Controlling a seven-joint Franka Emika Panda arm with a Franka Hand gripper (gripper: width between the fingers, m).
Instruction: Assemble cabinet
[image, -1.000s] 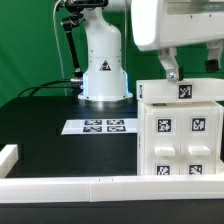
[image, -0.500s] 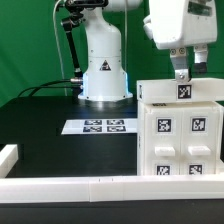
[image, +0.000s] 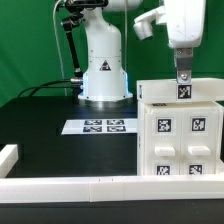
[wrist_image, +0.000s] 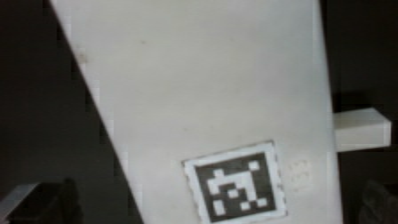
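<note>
The cabinet (image: 180, 135) is a large white box with black-and-white tags, standing at the exterior view's right on the black table. My gripper (image: 182, 76) hangs just above its top front edge, close over a tag there, and holds nothing. In the wrist view the cabinet's white top panel (wrist_image: 196, 90) fills the picture, with one tag (wrist_image: 235, 190) on it. A grey finger (wrist_image: 36, 203) shows at the picture's edge, wide of the panel, so the jaws stand open.
The robot's white base (image: 103, 65) stands at the back. The marker board (image: 100, 126) lies flat in front of it. A white rail (image: 100, 186) runs along the front, with a white block (image: 8, 158) at the exterior view's left. A small white part (wrist_image: 361, 128) lies beside the panel.
My gripper has turned and moved slightly toward the exterior view's left, staying over the cabinet's top. The cabinet has not moved.
</note>
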